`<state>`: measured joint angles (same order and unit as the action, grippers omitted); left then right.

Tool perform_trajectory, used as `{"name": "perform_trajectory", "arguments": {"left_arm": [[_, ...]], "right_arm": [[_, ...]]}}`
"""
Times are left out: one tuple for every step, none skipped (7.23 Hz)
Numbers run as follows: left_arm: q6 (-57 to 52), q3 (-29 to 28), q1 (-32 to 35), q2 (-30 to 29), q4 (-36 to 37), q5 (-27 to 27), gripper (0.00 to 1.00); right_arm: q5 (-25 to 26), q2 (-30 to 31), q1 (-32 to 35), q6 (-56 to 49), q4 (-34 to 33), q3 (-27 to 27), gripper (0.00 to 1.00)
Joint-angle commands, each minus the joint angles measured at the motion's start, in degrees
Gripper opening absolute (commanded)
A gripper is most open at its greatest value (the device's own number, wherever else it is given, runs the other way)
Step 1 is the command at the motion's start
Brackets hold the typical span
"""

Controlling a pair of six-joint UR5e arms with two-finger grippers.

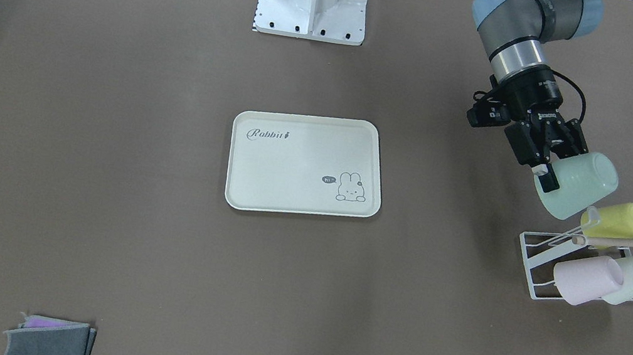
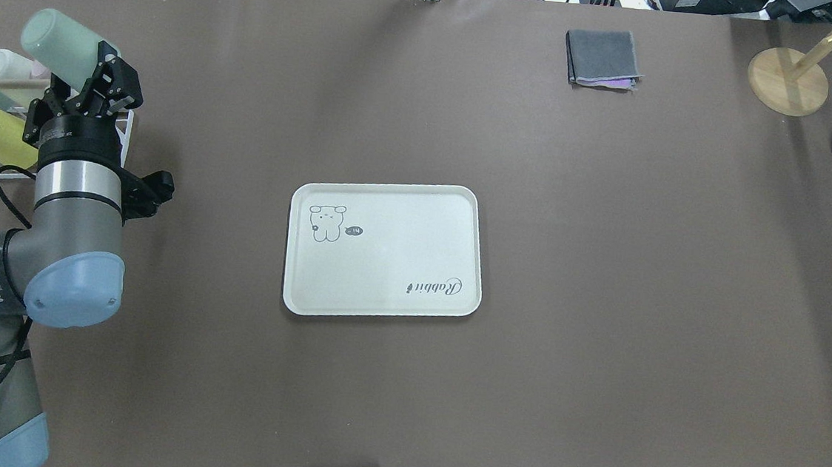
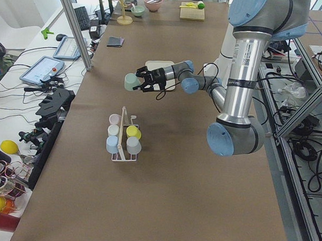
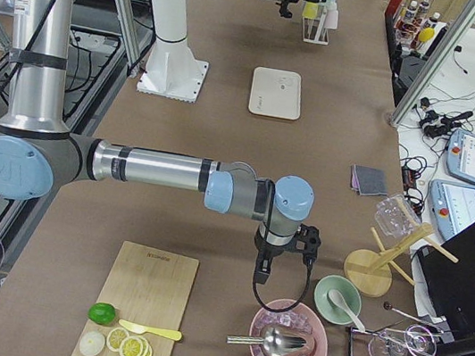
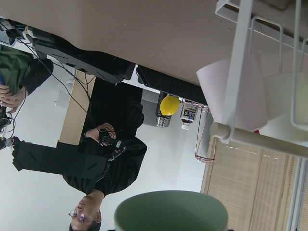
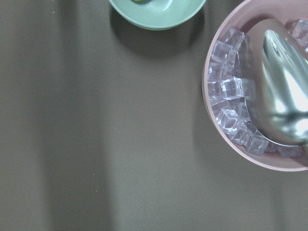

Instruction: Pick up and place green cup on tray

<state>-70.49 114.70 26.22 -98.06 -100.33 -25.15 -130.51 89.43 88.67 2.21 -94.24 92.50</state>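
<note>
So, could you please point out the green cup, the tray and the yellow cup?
green cup [image 1: 584, 182], front-facing view, on its side wall.
tray [image 1: 293, 164], front-facing view, on its bare middle.
yellow cup [image 1: 619, 223], front-facing view, on its side wall.

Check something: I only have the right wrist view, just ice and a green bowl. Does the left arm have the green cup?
Observer: Yes, the left pincer is shut on the green cup, gripping its rim.
Operator: Clear of the rack?
Observer: Yes, it hangs in the air apart from the wire rack, tipped sideways.
Operator: Over the tray?
Observer: No, the tray lies mid-table, well aside of the cup.
</note>
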Motion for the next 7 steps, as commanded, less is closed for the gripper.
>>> {"name": "perform_trajectory", "arguments": {"left_arm": [[0.1, -2.4, -0.3, -0.8, -16.3, -0.2, 0.51], [-0.4, -5.2, -0.6, -0.6, -26.0, -3.6, 0.41], [-0.9, -5.0, -0.6, -0.7, -27.9, -5.3, 0.36], [-0.8, -4.1, -0.6, -1.1, -28.4, -5.4, 0.38], [-0.4, -5.3, -0.7, -3.7, -33.7, -8.9, 0.39], [1.7, -5.5, -0.6, -3.8, -39.4, -15.0, 0.39], [6.5, -5.6, -0.7, -4.0, -41.2, -16.0, 0.38]], "right_arm": [[1.5, 0.0, 0.0, 0.0, 0.0, 0.0, 1.0], [1.9, 0.4, -0.6, -0.1, -0.1, 0.0, 1.0], [1.8, 1.1, -0.6, -0.1, 0.1, -0.6, 1.0], [1.6, 0.8, -0.7, 0.2, 0.0, -0.7, 1.0], [1.3, 0.4, -0.7, 0.3, 0.0, -0.6, 1.0], [1.7, 0.5, -0.7, 0.6, -0.2, -0.8, 1.0], [1.6, 0.5, -0.7, 0.9, 0.2, -0.8, 1.0]]}}
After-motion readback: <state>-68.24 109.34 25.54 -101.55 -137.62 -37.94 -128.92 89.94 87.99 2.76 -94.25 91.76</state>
